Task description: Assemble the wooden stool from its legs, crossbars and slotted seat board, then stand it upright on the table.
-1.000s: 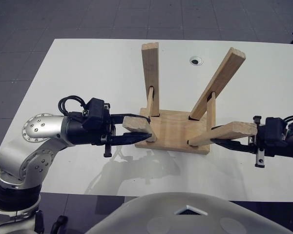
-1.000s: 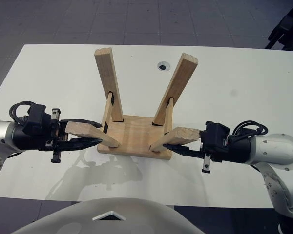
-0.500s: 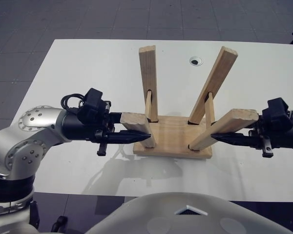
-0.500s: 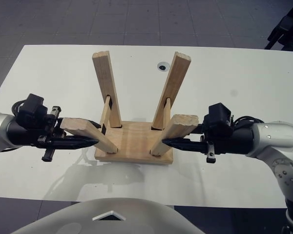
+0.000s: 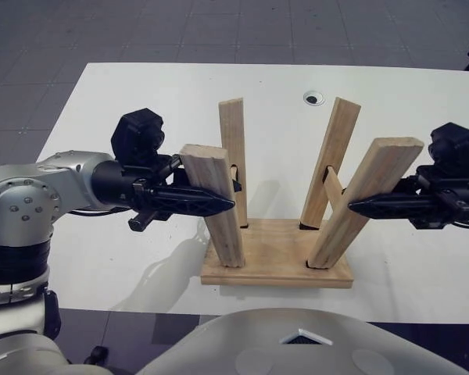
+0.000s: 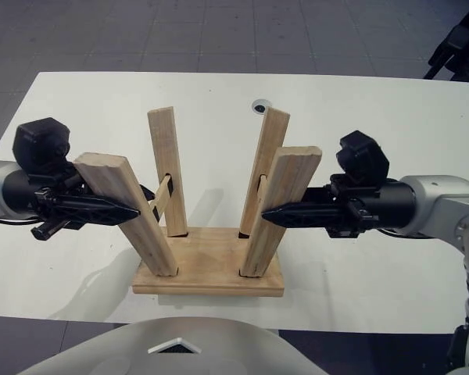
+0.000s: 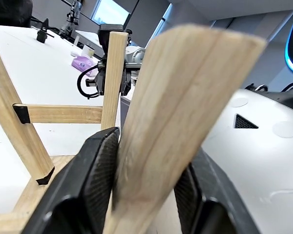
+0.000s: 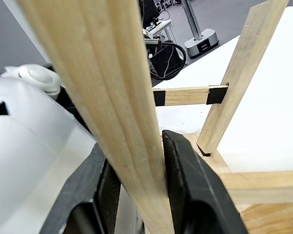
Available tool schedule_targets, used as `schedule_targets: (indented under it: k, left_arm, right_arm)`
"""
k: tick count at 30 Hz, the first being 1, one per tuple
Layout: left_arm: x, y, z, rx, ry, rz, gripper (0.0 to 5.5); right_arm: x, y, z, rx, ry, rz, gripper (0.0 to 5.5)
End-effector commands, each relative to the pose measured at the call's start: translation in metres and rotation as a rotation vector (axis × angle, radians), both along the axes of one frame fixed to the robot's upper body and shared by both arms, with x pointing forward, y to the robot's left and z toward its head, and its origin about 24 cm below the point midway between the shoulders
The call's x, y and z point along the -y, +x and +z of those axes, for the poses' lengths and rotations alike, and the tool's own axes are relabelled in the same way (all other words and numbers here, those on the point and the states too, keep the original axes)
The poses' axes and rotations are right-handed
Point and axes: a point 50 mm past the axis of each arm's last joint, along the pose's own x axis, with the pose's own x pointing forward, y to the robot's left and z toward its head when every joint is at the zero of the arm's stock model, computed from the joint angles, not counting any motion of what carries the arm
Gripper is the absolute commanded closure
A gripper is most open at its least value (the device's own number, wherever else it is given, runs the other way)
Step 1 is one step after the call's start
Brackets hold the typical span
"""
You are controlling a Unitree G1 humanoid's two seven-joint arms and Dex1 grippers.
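Observation:
The wooden stool is upside down, its slotted seat board [image 5: 277, 269] lowest and all the legs pointing up. My left gripper [image 5: 223, 205] is shut on the near left leg [image 5: 215, 211] about halfway up. My right gripper [image 5: 359, 206] is shut on the near right leg [image 5: 375, 187] at a similar height. The two far legs [image 5: 233, 156] [image 5: 330, 168] stand behind, joined to the near ones by thin crossbars [image 5: 333, 187]. In the left wrist view, dark fingers [image 7: 97, 175] clamp that leg [image 7: 180, 117]. In the right wrist view, fingers [image 8: 185, 180] clamp the other leg [image 8: 112, 92]. Whether the board touches the table, I cannot tell.
The white table [image 5: 141, 101] stretches wide on both sides and behind the stool. A round cable hole [image 5: 314, 98] sits near its far edge. The seat board is close to the table's near edge.
Both grippers have risen while holding the near legs. The stool has come toward me and its legs now lean more away from me.

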Motion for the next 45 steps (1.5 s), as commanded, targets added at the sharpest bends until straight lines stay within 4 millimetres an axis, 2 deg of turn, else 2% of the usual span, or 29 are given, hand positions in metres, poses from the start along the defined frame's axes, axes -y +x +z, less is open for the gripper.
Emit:
schedule_targets:
  k: [1, 5, 9, 17, 23, 33, 39, 44, 45]
  left_arm:
    - [0.013, -0.014, -0.036, -0.256, 0.145, -0.135, 3.86]
    - [0.017, -0.006, -0.037, -0.274, 0.15, -0.151, 3.86]
    - [0.019, 0.012, -0.045, -0.314, 0.151, -0.128, 3.86]
    - [0.016, 0.045, -0.056, -0.359, 0.139, -0.038, 3.86]
    - [0.013, 0.063, -0.065, -0.391, 0.141, 0.021, 3.86]
    - [0.006, 0.066, -0.064, -0.393, 0.129, 0.029, 2.29]
    - [0.004, 0.066, -0.061, -0.382, 0.122, 0.024, 1.1]
    - [0.001, 0.066, -0.056, -0.365, 0.105, 0.019, 0.43]
    - [0.001, 0.065, -0.055, -0.362, 0.103, 0.017, 0.32]
  right_arm:
    - [-0.002, -0.005, -0.046, -0.394, -0.128, 0.007, 4.37]
    - [-0.004, 0.01, -0.05, -0.463, -0.111, -0.006, 4.37]
    - [-0.003, 0.024, -0.06, -0.532, -0.113, -0.036, 4.37]
    - [0.004, 0.038, -0.084, -0.644, -0.17, -0.108, 4.37]
    - [0.01, 0.046, -0.092, -0.678, -0.178, -0.153, 4.37]
    - [0.017, 0.047, -0.09, -0.683, -0.164, -0.162, 2.33]
    - [0.021, 0.047, -0.086, -0.668, -0.16, -0.169, 0.87]
    - [0.024, 0.049, -0.081, -0.648, -0.149, -0.177, 0.04]
    - [0.025, 0.049, -0.08, -0.642, -0.149, -0.178, 0.0]
